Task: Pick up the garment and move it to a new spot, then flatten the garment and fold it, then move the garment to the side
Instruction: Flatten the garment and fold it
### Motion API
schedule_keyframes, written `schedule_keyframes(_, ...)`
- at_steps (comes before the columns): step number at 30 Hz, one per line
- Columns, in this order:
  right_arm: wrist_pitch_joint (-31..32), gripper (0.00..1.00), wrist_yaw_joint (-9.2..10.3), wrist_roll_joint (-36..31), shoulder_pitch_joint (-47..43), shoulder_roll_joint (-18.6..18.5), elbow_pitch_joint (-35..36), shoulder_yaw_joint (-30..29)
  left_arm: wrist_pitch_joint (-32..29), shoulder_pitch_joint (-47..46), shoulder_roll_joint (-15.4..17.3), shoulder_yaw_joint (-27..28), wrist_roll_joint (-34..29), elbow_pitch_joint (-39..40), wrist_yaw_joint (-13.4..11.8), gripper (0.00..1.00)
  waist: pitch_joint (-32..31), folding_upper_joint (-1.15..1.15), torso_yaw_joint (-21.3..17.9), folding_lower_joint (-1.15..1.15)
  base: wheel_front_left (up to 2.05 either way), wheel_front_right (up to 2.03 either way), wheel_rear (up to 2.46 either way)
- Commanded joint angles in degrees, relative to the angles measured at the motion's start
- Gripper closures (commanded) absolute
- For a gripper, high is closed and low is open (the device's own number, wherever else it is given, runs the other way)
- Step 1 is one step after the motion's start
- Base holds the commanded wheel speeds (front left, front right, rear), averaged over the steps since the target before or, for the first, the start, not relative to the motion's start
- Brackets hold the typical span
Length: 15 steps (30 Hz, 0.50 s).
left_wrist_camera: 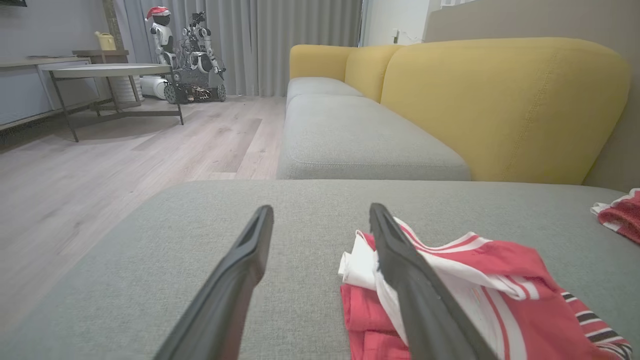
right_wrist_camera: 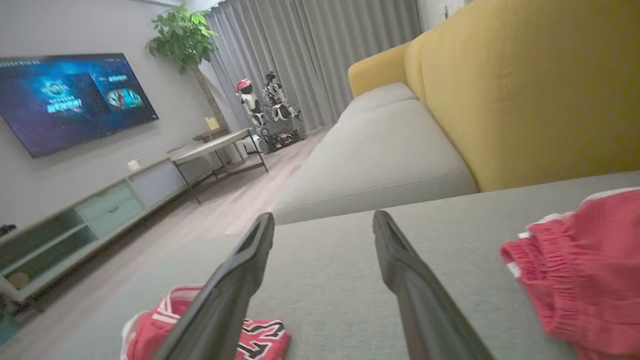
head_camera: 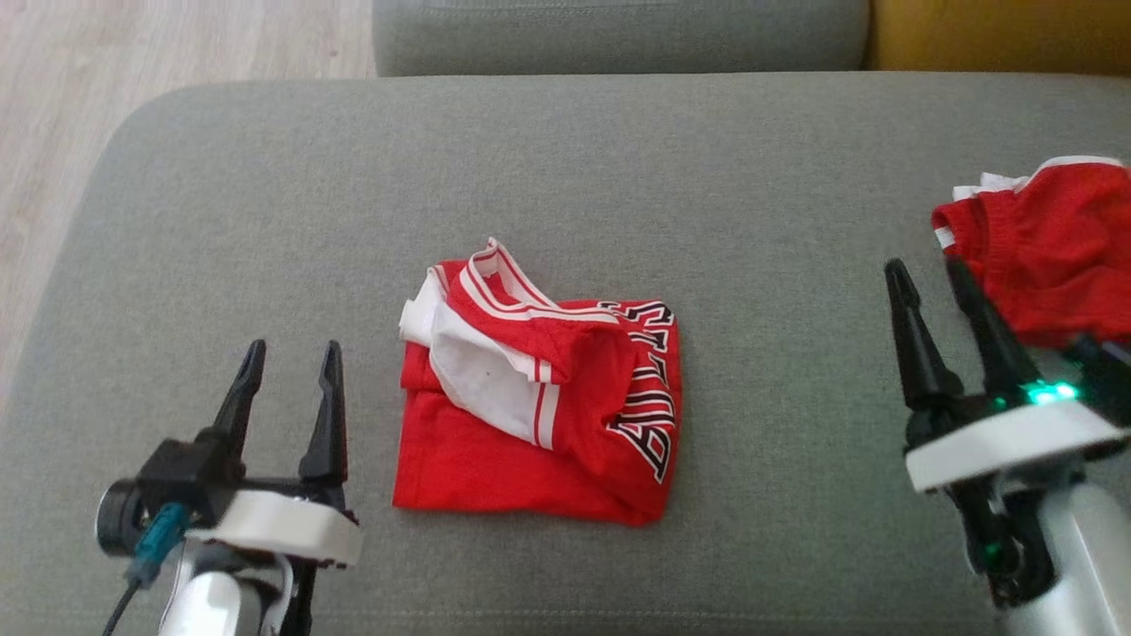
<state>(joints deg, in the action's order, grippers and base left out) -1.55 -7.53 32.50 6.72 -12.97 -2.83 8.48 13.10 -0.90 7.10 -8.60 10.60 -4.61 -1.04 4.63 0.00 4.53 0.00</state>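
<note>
The red-and-white lettered jersey (head_camera: 539, 415) lies loosely folded in the middle of the grey fabric sofa cushion (head_camera: 618, 177). The left end effector (head_camera: 293, 349) and right end effector (head_camera: 925, 265) gape wide, empty. A one-sided grab could spill its folds. The right one might snag the crumpled red shorts (head_camera: 1051, 256) beside it.

Left gripper (head_camera: 293, 349): black tapered fingers (head_camera: 237, 402), white collar (head_camera: 283, 527), teal cable connector (head_camera: 159, 535). Right gripper (head_camera: 925, 265): same build, green lights (head_camera: 1051, 393), silver forearm (head_camera: 1082, 565).

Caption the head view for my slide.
Loosely folded red jersey on the grey sofa cushion between the open left end effector and open right end effector; second red garment at right.
</note>
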Motion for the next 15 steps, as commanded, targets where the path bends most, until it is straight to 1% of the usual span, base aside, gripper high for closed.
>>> schedule_keyframes(1, 0.35, 0.0, 0.04, -2.86, -0.03, 0.32, 3.65, -0.33, -0.34, -1.23, 1.21, 2.14, 0.17, 2.47, -0.43, 0.0, -0.25, 0.0, -0.19, 0.0, 0.0, 0.0, 0.0)
schedule_keyframes(3, 1.08, 0.0, 0.04, -6.43, -1.84, 0.82, 5.53, -1.81, -0.62, -0.91, 1.6, 2.22, 0.12, 2.71, -0.55, 0.0, -0.68, 0.0, -0.4, 0.0, 0.0, 0.0, 0.0)
schedule_keyframes(9, 2.43, 0.0, 0.04, -13.76, -7.0, 2.34, 9.68, -4.64, -1.45, 0.66, 2.24, 1.89, 0.0, 3.42, -0.85, 0.0, -2.01, 0.0, -0.71, 0.0, 0.0, 0.0, 0.0)
schedule_keyframes(15, 3.46, 0.0, 0.04, -16.79, -11.52, 4.71, 11.9, -6.24, -2.03, 2.78, 2.6, 1.49, 0.05, 3.66, -1.18, 0.0, -3.22, 0.0, -1.03, 0.0, 0.0, 0.0, 0.0)
